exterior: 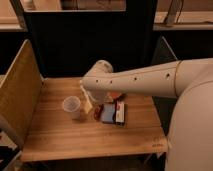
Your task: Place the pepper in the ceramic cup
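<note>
The pepper (pixel 98 111) is small, dark red and glossy, and lies on the wooden table (pixel 60 135) near the middle. To its left, the pale ceramic cup (pixel 71 105) stands upright. My white arm reaches in from the right, with its wrist over the table's centre. My gripper (pixel 96 96) hangs below that wrist, just above and behind the pepper, and is mostly hidden by the arm. It stands open and holds nothing. The pepper rests on the table, apart from the cup.
A blue-and-red flat packet (pixel 113 113) lies right of the pepper. A white bottle (pixel 86 101) lies between cup and pepper. A sliver of an orange-red bowl (pixel 118 95) shows under the arm. A wooden side wall (pixel 20 90) bounds the left edge.
</note>
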`<state>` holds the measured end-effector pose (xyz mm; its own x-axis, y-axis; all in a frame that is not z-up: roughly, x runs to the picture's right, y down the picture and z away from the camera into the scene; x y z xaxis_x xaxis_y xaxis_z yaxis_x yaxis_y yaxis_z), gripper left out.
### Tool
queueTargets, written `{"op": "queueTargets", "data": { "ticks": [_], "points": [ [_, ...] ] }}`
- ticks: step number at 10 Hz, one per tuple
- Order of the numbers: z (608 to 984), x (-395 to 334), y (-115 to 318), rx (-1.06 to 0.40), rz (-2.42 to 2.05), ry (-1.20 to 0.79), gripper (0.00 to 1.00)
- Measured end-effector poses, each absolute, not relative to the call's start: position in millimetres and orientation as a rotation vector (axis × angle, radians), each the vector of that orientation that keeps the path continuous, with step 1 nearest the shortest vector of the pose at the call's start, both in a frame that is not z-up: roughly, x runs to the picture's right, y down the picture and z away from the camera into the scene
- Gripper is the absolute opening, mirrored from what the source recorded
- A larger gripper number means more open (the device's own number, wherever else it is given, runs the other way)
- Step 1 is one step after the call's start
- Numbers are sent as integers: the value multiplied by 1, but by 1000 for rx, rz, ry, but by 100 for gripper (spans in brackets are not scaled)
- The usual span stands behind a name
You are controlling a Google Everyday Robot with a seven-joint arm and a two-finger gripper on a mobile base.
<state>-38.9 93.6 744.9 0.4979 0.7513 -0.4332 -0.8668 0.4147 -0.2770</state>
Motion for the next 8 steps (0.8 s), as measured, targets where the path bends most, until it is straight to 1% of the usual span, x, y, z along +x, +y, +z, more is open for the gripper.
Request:
{"op": "queueTargets", "data": {
  "ticks": [2, 5, 8],
  "points": [
    [760, -49, 105, -509, 1049, 303, 80],
    [792, -55, 123, -497, 1060, 400, 80],
    [820, -80, 129, -504, 1054, 441, 80]
  ]
}}
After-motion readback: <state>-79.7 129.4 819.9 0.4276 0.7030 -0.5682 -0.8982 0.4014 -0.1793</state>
